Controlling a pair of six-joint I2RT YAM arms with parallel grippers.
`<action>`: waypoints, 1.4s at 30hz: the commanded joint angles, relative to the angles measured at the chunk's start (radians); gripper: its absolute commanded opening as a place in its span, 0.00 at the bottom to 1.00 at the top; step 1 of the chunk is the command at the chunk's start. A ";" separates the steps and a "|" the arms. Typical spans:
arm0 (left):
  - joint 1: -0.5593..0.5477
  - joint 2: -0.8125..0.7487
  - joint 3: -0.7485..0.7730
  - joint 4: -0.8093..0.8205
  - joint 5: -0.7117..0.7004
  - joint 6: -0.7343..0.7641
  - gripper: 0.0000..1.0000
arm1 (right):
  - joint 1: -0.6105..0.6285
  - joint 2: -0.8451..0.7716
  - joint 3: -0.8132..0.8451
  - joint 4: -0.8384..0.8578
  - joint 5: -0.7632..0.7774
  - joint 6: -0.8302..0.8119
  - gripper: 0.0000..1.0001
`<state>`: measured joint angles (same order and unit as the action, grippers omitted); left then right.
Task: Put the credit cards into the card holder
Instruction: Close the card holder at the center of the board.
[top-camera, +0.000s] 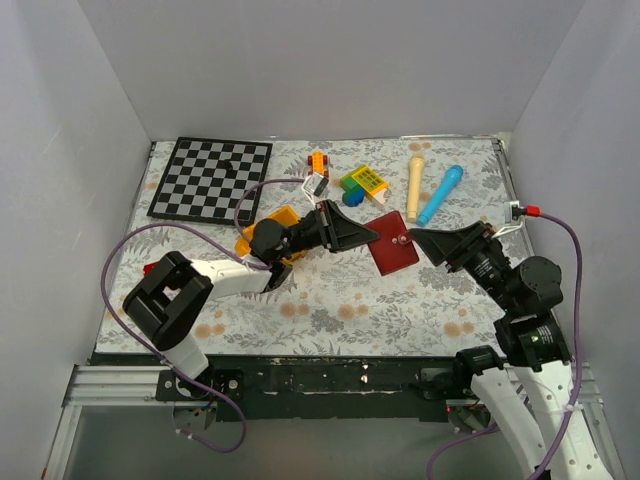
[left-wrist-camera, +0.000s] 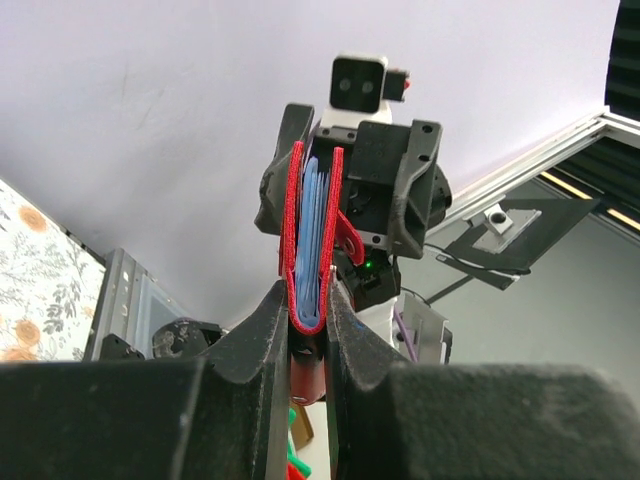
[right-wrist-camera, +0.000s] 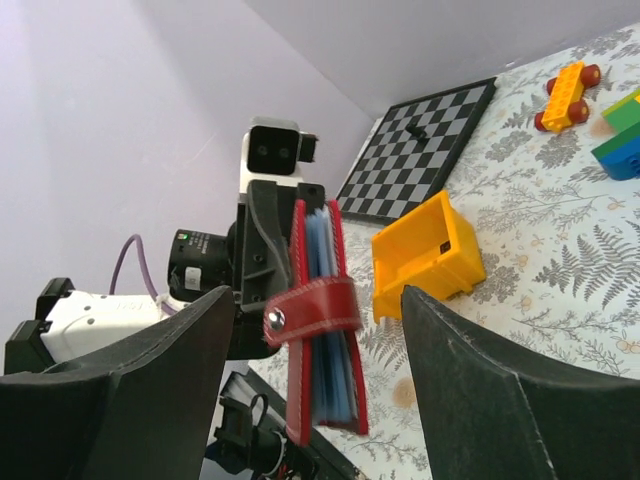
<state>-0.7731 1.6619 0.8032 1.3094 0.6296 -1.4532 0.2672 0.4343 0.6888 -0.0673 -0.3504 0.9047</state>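
Note:
The card holder (top-camera: 393, 250), a maroon folding case with pale blue pockets, hangs above the table's middle. My left gripper (top-camera: 368, 237) is shut on its folded edge. In the left wrist view the case (left-wrist-camera: 315, 215) stands upright out of that gripper (left-wrist-camera: 308, 310). My right gripper (top-camera: 420, 240) faces it from the right, open. In the right wrist view the case (right-wrist-camera: 325, 340) stands between the wide-apart jaws of the right gripper (right-wrist-camera: 318, 300), touching neither, with its snap strap (right-wrist-camera: 310, 310) wrapped across the front. The credit cards are out of view; I cannot tell whether any sit in the pockets.
A yellow bin (top-camera: 268, 226) (right-wrist-camera: 425, 255) lies under my left arm. A chessboard (top-camera: 212, 178) lies at the back left. An orange toy car (top-camera: 318, 162), a green and yellow block (top-camera: 365, 182), a cream stick (top-camera: 415, 172) and a blue toy microphone lie along the back.

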 joint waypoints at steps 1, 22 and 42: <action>0.038 -0.088 0.031 0.309 0.024 -0.016 0.00 | -0.006 0.000 0.031 -0.034 0.070 -0.001 0.75; 0.041 -0.087 0.070 0.289 0.002 -0.009 0.00 | -0.008 0.098 -0.078 0.440 -0.271 0.161 0.66; 0.040 -0.071 0.083 0.205 0.041 0.049 0.62 | -0.008 0.121 -0.035 0.305 -0.275 0.111 0.01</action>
<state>-0.7303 1.6272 0.8928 1.3159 0.6487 -1.4406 0.2619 0.5491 0.6003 0.2508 -0.6312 1.0176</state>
